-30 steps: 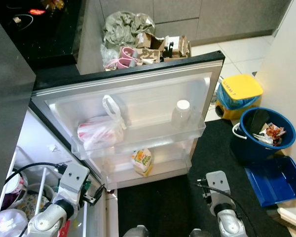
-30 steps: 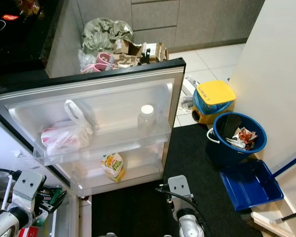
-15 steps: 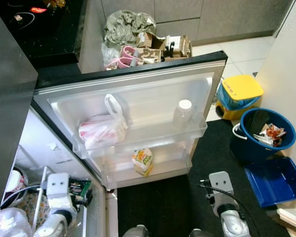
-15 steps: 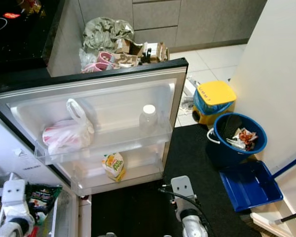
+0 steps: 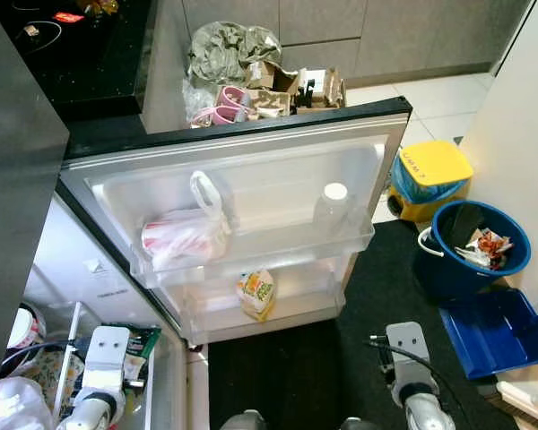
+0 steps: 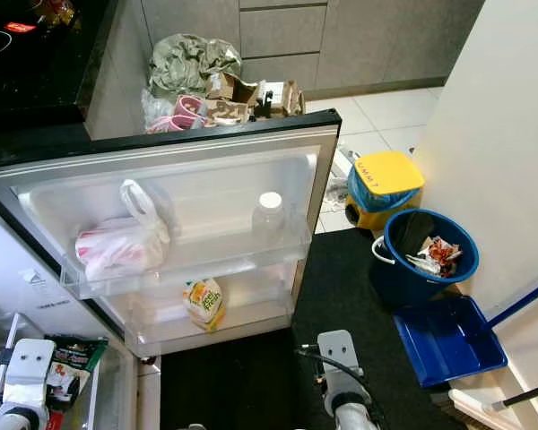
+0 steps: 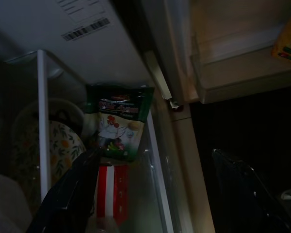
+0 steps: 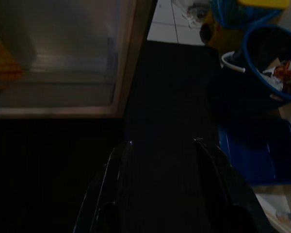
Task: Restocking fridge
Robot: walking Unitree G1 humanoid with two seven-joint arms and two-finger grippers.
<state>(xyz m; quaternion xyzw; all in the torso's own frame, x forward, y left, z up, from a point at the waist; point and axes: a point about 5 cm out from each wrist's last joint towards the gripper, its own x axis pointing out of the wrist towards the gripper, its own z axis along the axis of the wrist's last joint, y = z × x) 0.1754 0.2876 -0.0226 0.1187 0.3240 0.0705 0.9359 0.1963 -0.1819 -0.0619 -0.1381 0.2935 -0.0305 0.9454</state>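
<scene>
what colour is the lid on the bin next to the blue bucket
Yellow; the bin lid shows best in the right eye view, beside the blue bucket.

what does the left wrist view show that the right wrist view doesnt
Left wrist view alone: the fridge interior, with a green snack packet standing by the white shelf rail, a red and white carton below it, a patterned bowl, and a barcode label on the inner wall. The left gripper is open, apart from the packet.

Right wrist view alone: the blue bucket with scraps, the blue dustpan, the floor tiles, and the right gripper open over the dark mat.

Both: the lower door shelf and the yellow packet.
</scene>
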